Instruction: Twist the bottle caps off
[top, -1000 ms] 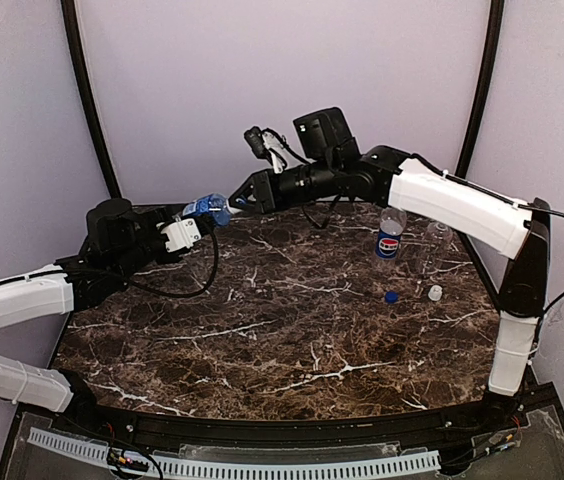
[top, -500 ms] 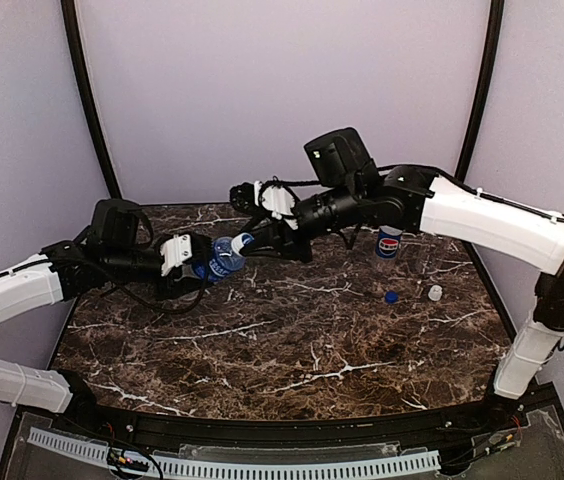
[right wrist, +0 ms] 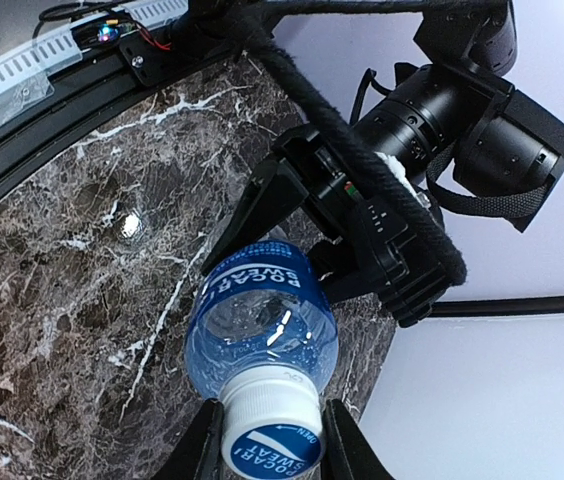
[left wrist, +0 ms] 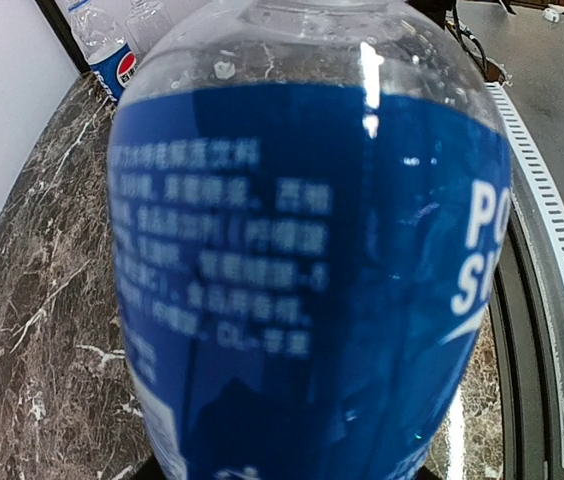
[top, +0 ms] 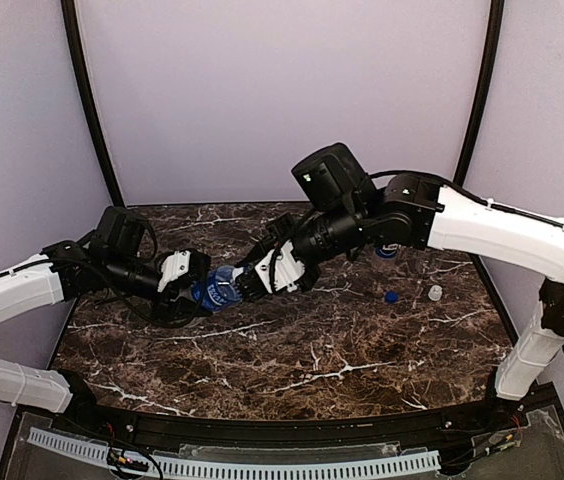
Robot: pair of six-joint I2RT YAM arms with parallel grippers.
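Note:
My left gripper [top: 200,290] is shut on the blue-labelled water bottle [top: 218,292] and holds it tilted above the table, neck toward the right arm. The bottle fills the left wrist view [left wrist: 302,260] and hides the left fingers there. My right gripper [top: 252,283] is at the bottle's neck. In the right wrist view the right gripper [right wrist: 269,408] has a finger against each side of the pale blue-white cap [right wrist: 267,440]. A dark blue cap [top: 390,296] and a white cap [top: 435,293] lie on the table at the right. The Pepsi bottle [left wrist: 112,55] and the unlabelled bottle [left wrist: 147,15] stand far right.
The table is dark marble [top: 292,350] with a black rim and a white slotted strip [top: 262,467] at the near edge. Black poles and lilac walls close the back. The right arm [top: 482,230] spans the back right, largely covering the Pepsi bottle in the top view.
Both arms have moved down and toward the table's middle. The left gripper carried the bottle forward and lower. The right gripper followed and now sits round the cap.

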